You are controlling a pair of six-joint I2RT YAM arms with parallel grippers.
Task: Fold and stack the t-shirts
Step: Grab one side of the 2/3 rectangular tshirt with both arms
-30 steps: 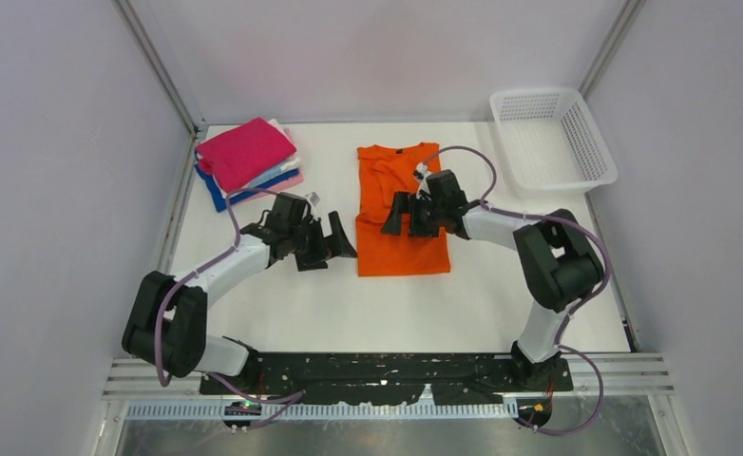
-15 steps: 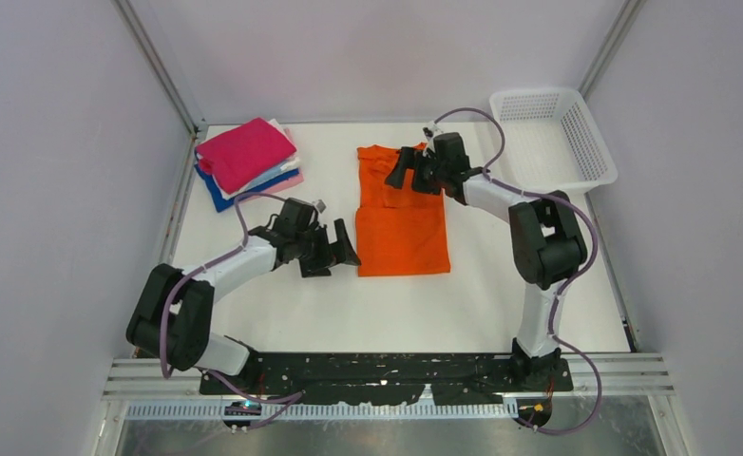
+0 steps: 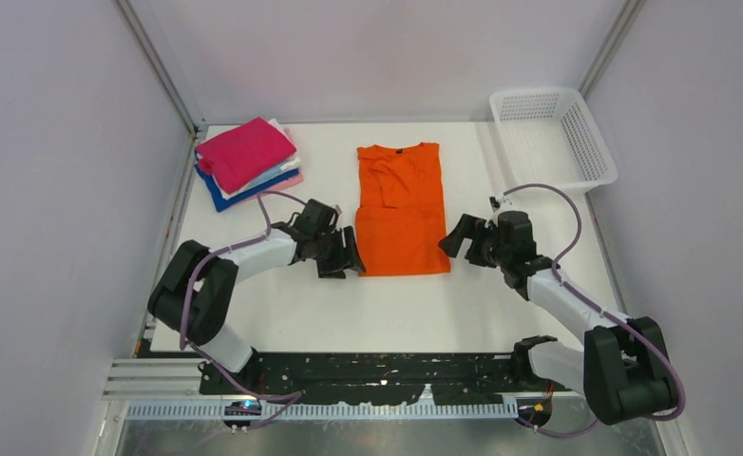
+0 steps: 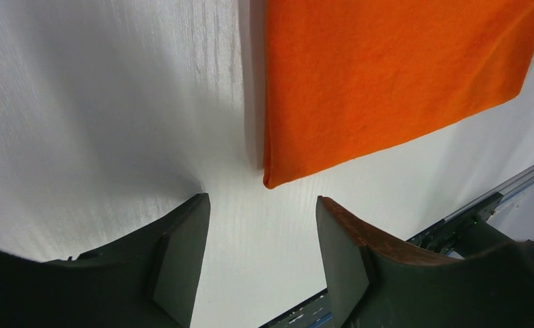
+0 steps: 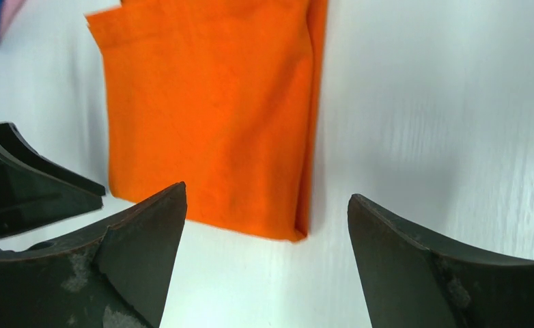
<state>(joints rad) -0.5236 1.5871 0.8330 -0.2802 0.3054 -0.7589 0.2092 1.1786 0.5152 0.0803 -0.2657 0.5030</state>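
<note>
The orange t-shirt (image 3: 402, 211) lies flat on the white table, folded lengthwise into a long strip, neck label at the far end. Its near hem shows in the left wrist view (image 4: 387, 75) and the right wrist view (image 5: 209, 130). My left gripper (image 3: 347, 255) is open and empty, low at the strip's near-left corner. My right gripper (image 3: 460, 237) is open and empty, low beside the strip's near-right corner. A stack of folded t-shirts (image 3: 246, 160), magenta on top with white, light blue, pink and dark blue under it, sits at the far left.
A white plastic mesh basket (image 3: 551, 139) stands at the far right corner. Grey walls and metal frame posts close in the table on three sides. My left gripper's fingers (image 5: 25, 184) show in the right wrist view.
My right gripper has pulled back from the shirt's far collar end to its near-right corner. My left gripper has edged right to the near-left corner. The shirt lies as before.
</note>
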